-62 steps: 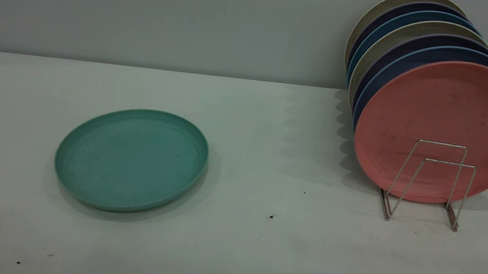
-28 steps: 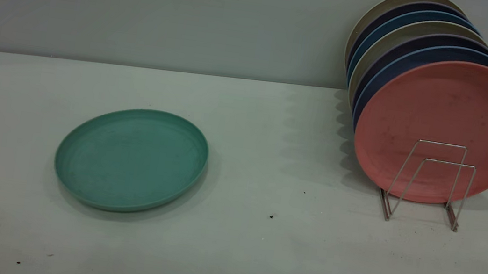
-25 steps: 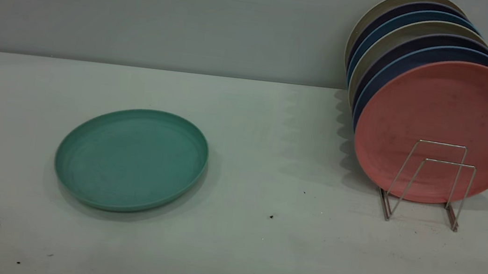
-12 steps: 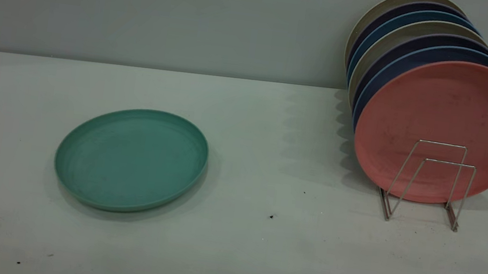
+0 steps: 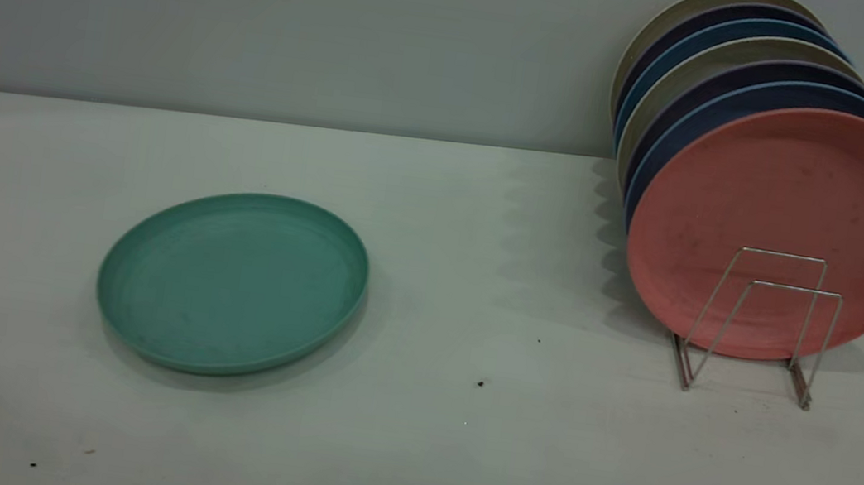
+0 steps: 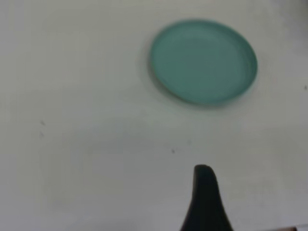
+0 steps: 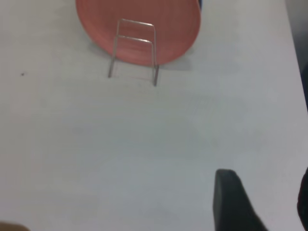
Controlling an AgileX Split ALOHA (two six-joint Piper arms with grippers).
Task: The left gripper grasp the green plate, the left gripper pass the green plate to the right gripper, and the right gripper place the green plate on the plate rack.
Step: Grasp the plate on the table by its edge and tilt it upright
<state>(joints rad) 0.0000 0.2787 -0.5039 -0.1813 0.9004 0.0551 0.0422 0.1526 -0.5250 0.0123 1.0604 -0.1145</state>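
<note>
The green plate point(image 5: 232, 281) lies flat on the white table at the left, and it also shows in the left wrist view point(image 6: 203, 61). The plate rack point(image 5: 755, 323) stands at the right with two free wire loops in front; it also shows in the right wrist view point(image 7: 134, 50). Neither gripper shows in the exterior view. My left gripper point(image 6: 257, 197) hovers well short of the green plate, with one black finger point(image 6: 204, 197) in view and bare table beside it. My right gripper point(image 7: 267, 192) hovers open and empty over bare table, some way from the rack.
A salmon-pink plate point(image 5: 785, 222) stands upright in the rack, with several dark blue and beige plates point(image 5: 721, 72) behind it. A grey wall runs along the table's far edge. The table's edge point(image 7: 296, 57) lies close to the rack's right side.
</note>
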